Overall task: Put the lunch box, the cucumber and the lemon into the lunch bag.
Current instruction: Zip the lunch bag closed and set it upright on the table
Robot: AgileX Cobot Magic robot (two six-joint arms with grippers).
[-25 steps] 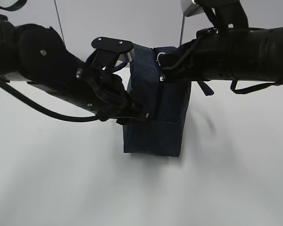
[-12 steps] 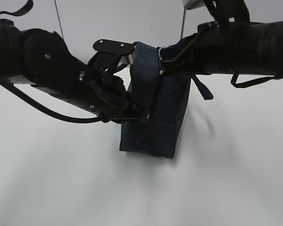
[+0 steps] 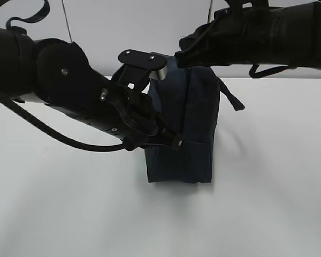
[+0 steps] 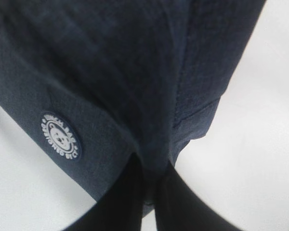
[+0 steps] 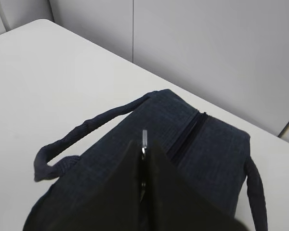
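The dark navy lunch bag stands upright on the white table, between my two arms. My left gripper is shut on a fold of the bag's fabric at its near lower edge; the left wrist view shows the cloth pinched between the jaws, beside the white round logo. My right gripper is at the bag's top and shut on the silver zipper pull, with the zipper line running beyond it. The lunch box, cucumber and lemon are out of view.
A loop handle hangs off the bag's left side and another off its right side. White table lies all round the bag. A grey wall panel stands behind.
The right gripper has moved up along the bag's top with the zipper pull. The bag has straightened and shifted slightly right. The left gripper has closed on the bag's fabric.
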